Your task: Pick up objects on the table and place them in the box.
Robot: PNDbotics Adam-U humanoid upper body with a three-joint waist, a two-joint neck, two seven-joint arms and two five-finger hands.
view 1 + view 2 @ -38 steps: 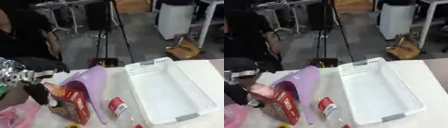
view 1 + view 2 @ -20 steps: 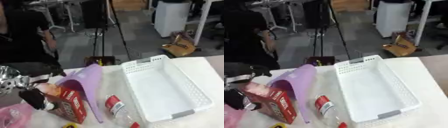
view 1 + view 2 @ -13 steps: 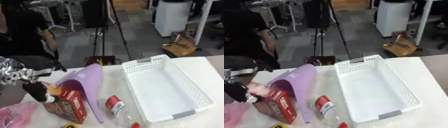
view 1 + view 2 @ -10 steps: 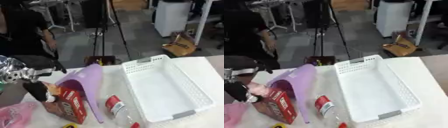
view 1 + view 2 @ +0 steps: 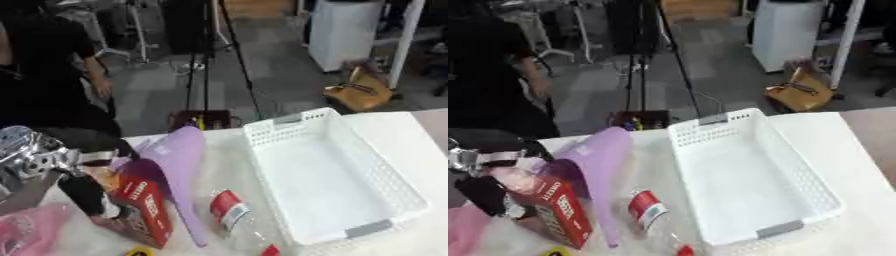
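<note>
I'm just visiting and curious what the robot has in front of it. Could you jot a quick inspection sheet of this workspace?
Surface: white table, partly covered.
Job's things: white box, nothing in it; red carton standing; clear bottle with red label lying beside the box; purple bag; pink item at lower left.
Clutter: small yellow thing at the near edge.
Hands: left hand at the red carton, fingers unclear; right hand nothing seen.
Cables: on the floor by the tripod.
Surroundings: tripod, brown bag on the floor.

Beyond your white table (image 5: 420,135) lay grey floor (image 5: 280,80), with a black tripod (image 5: 214,55), a white cabinet (image 5: 346,30) and a tan bag (image 5: 359,95).
</note>
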